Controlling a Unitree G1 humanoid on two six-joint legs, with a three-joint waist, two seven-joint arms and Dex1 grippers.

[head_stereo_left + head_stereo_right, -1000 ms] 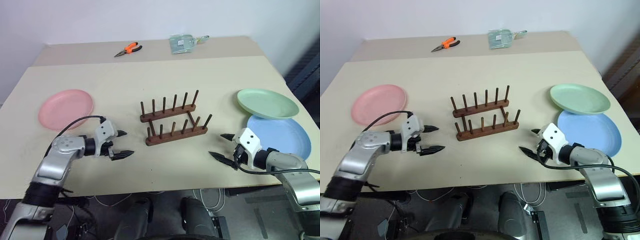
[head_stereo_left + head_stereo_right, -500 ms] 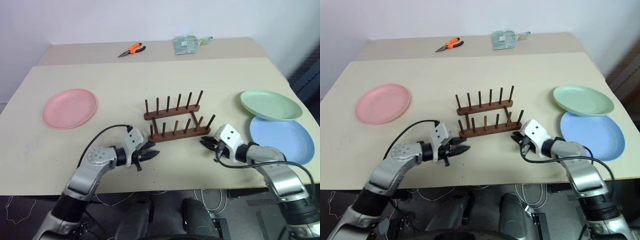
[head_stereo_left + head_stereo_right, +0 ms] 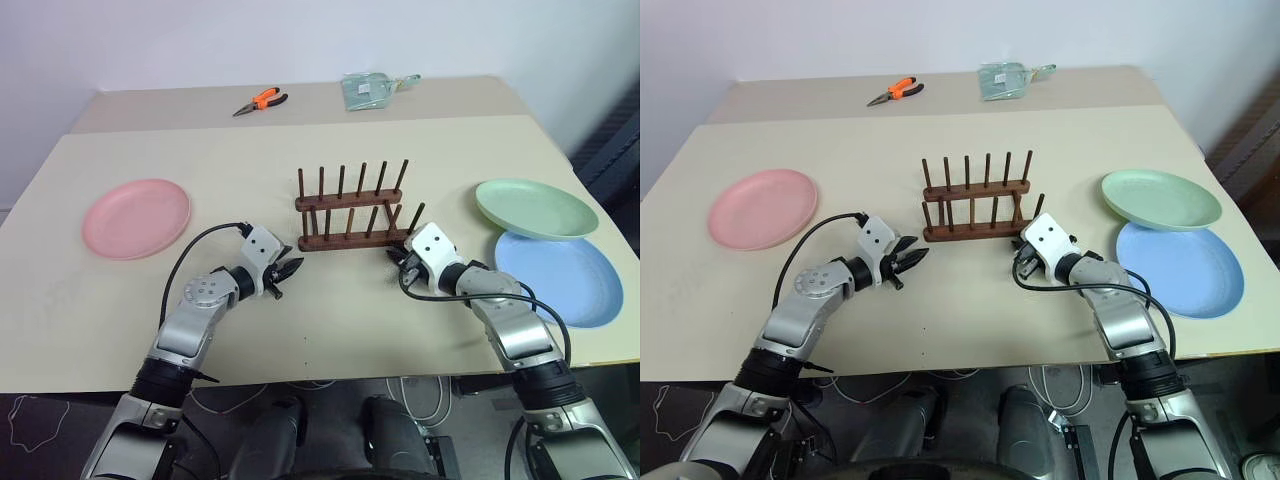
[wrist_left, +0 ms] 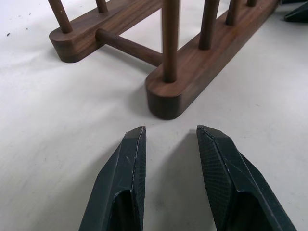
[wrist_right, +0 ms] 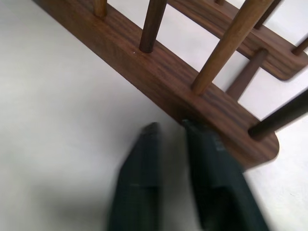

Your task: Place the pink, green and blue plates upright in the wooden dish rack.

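Rack (image 3: 352, 208) sits mid-desk (image 3: 250, 160), empty. Left gripper (image 3: 291, 271) is just off its left end, right gripper (image 3: 396, 260) right at the other end, both low over the desk. Pink plate (image 3: 136, 217) lies flat far left; green plate (image 3: 535, 208) overlaps the blue plate (image 3: 560, 280) on the right. Orange pliers (image 3: 258, 100) and a teal dustpan (image 3: 367, 88) at the back.

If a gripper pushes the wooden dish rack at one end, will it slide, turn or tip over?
The wooden dish rack would probably slide or swivel, since it stands loose on the smooth table. It looks stiff: solid bars joined by crosspieces. Tipping seems unlikely if pushed low, as its two base bars sit wide apart; a push on the thin pegs might tilt it.
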